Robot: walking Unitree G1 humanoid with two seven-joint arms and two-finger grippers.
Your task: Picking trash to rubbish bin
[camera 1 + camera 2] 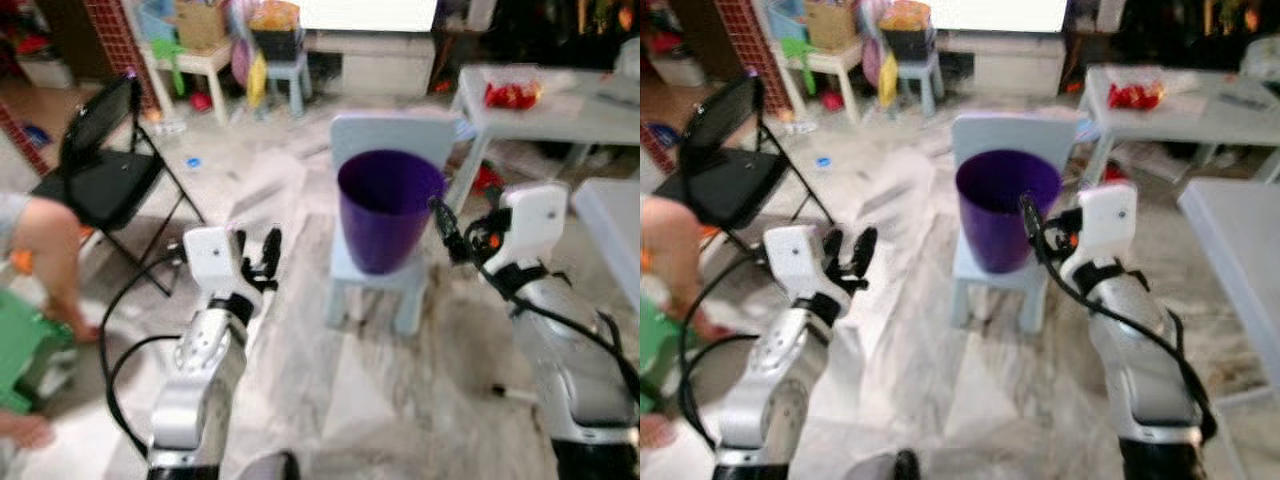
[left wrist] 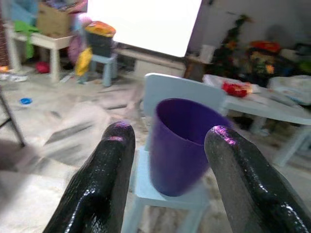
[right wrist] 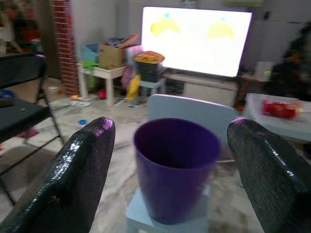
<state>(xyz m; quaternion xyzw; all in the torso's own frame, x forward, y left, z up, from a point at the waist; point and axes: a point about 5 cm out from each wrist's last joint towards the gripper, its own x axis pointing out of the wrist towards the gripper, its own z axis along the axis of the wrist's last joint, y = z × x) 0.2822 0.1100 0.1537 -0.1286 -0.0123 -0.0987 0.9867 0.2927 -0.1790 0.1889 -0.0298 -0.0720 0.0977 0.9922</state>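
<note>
Purple rubbish bin (image 1: 388, 208) stands on a pale blue chair (image 1: 385, 270). Both arms are raised toward it: left gripper (image 1: 258, 258) and right gripper (image 1: 447, 230) have fingers spread, holding nothing.

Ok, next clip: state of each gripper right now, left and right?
Left gripper: open, holding nothing, pointed toward the purple bin.
Right gripper: open, holding nothing, raised beside the bin.
</note>
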